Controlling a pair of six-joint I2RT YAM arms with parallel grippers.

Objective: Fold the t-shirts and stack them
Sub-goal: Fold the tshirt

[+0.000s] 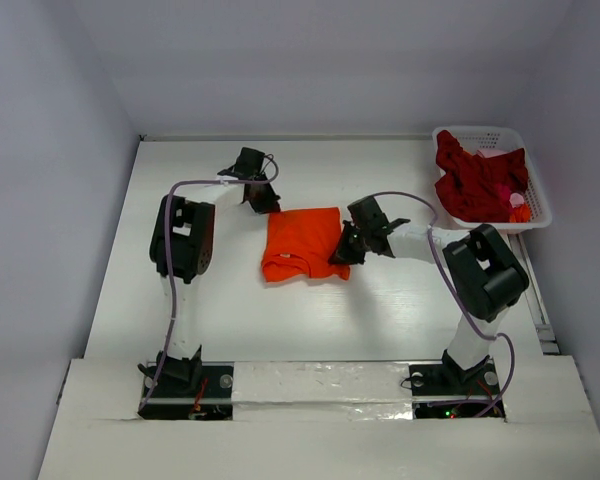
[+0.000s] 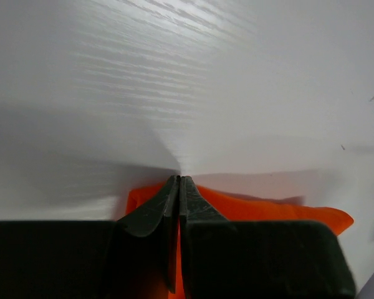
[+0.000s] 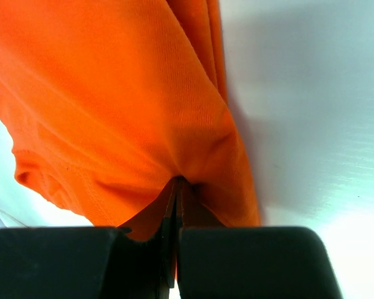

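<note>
The orange t-shirt (image 1: 302,243) lies folded into a rough rectangle in the middle of the table. My left gripper (image 1: 261,197) is at its far left corner. Its jaws are shut, with orange cloth (image 2: 268,208) showing in the slit between them and on both sides. My right gripper (image 1: 342,250) is at the shirt's near right edge, shut on a pinch of the orange fabric (image 3: 112,93), which puckers towards the fingertips. Dark crimson t-shirts (image 1: 475,180) lie heaped in the basket.
The white lattice basket (image 1: 536,205) stands at the far right corner, close to the right wall. White walls enclose the table on the left, back and right. Both arm bases sit at the near edge.
</note>
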